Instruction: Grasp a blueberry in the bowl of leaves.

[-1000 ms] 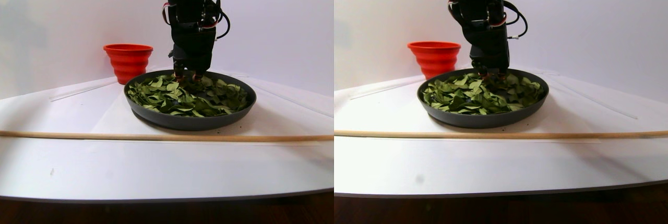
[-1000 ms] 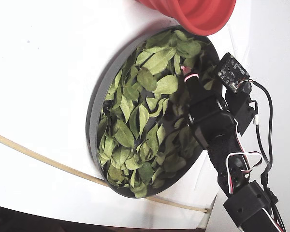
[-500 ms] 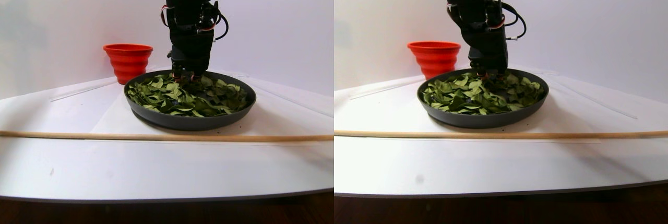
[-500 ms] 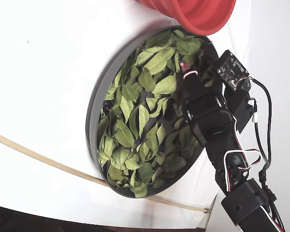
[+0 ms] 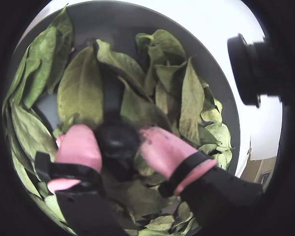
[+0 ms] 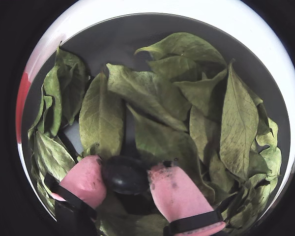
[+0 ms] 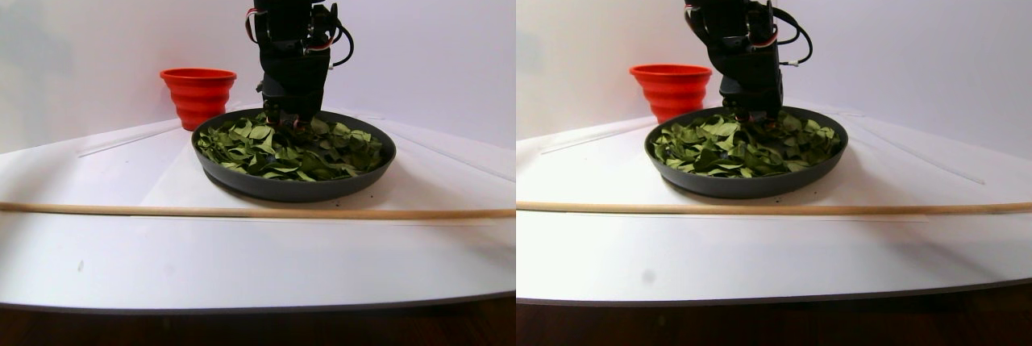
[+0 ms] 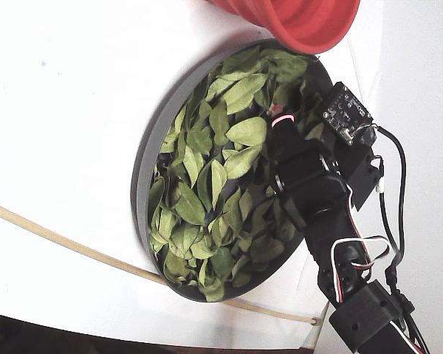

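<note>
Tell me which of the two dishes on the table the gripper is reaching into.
The wide dark-grey bowl full of green leaves. The gripper is down among them, pinching a dark blueberry. The red ribbed cup behind stands untouched.

No text, label, brand, number or sign can be read in any of the views. The small circuit board (image 8: 346,113) on the arm in the fixed view carries tiny markings, but they are too small and blurred to make out. The bowl (image 8: 149,158), the red cup (image 7: 197,96) and the table (image 7: 242,257) show plain, unmarked surfaces.
</note>
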Motion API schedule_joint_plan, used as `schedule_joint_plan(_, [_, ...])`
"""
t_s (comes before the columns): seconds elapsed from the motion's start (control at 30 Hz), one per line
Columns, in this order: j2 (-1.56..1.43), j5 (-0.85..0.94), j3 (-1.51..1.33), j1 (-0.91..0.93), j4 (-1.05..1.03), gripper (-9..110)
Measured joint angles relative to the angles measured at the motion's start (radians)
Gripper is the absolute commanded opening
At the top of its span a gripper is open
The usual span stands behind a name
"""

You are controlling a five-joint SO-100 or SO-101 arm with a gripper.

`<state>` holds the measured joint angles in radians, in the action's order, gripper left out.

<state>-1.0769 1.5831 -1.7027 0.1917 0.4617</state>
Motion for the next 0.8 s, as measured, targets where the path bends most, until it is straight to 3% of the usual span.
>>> schedule_joint_plan(0.8, [-0.017, 0.048, -0.002, 0.0, -0.009, 13])
